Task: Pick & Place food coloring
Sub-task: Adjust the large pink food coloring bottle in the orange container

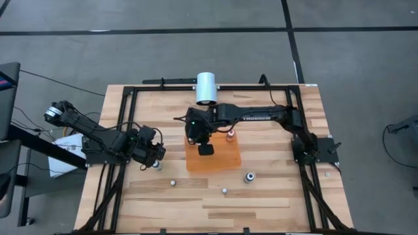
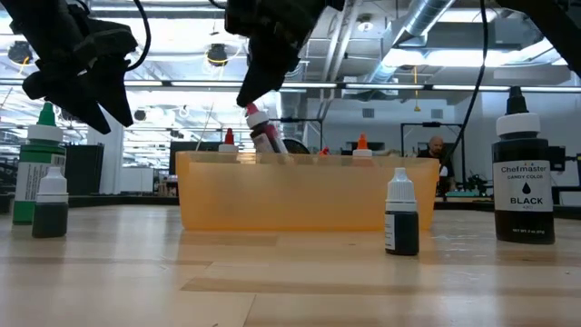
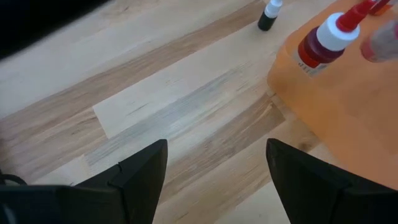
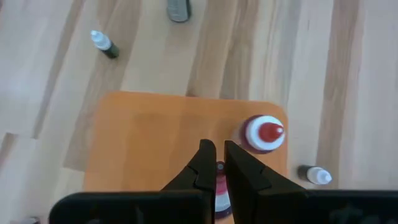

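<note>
My right gripper (image 1: 206, 149) is over the orange tray (image 1: 225, 160) and is shut on a small dark-red food coloring bottle (image 2: 266, 134) with a red tip. Another red-topped bottle (image 4: 263, 133) stands in the tray near its corner. My left gripper (image 1: 154, 154) is open and empty above the table, left of the tray, and its two fingers show spread in its wrist view (image 3: 214, 168). Small dark bottles with white caps stand on the wood: one behind the tray and two nearer the front (image 1: 172, 183) (image 1: 224, 191). My right gripper pinches the dark-red bottle between its two fingers, by the red tip at the bottle's upper end. The fingers come from above, pointing down. The bottle is tilted, tip up, and its lower end (image 2: 283, 154) reaches the tray's rim; whether it touches the tray floor I cannot tell.
A larger black bottle (image 1: 249, 177) stands right of the tray's near corner and shows big in the low view (image 2: 520, 177). A green bottle (image 2: 38, 163) shows at that view's left. A white cylinder (image 1: 207, 87) lies at the far edge. A black frame borders the table.
</note>
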